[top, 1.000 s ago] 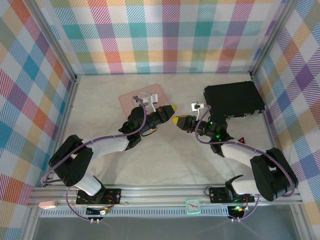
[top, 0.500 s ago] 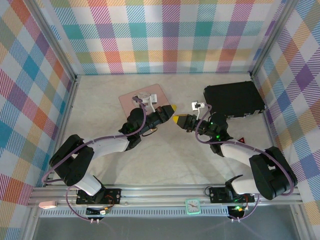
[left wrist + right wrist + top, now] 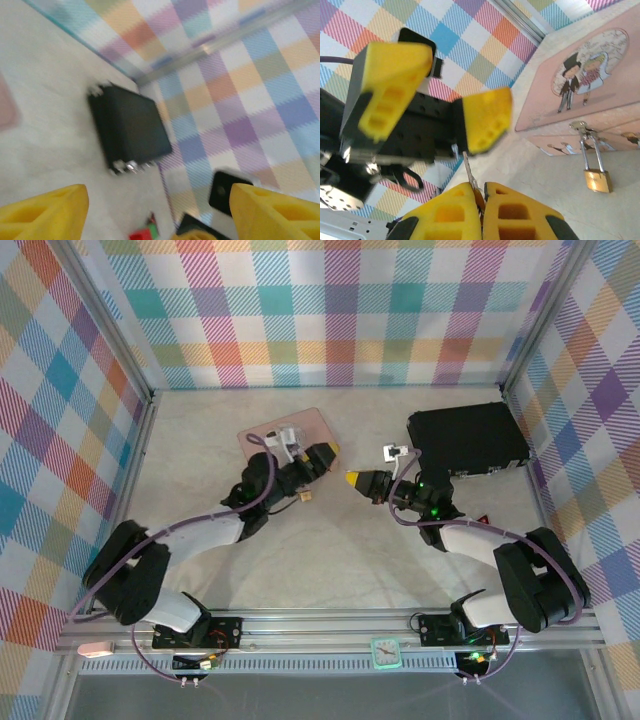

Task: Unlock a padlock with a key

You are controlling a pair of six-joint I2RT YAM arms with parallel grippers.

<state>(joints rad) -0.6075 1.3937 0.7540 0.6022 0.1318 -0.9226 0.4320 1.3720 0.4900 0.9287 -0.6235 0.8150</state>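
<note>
Padlock (image 3: 598,180) (speck overhead) plain from right wrist, right tool (image 3: 482,192) pinching key (image 3: 468,171), left tool (image 3: 160,200) wide, empty

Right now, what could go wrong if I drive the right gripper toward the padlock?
1. The left gripper is open, so nothing steadies the padlock beside the pink tin; a push would likely shove it.
2. The right gripper pinches a thin metal blade, probably the key; it may twist or slip.
</note>
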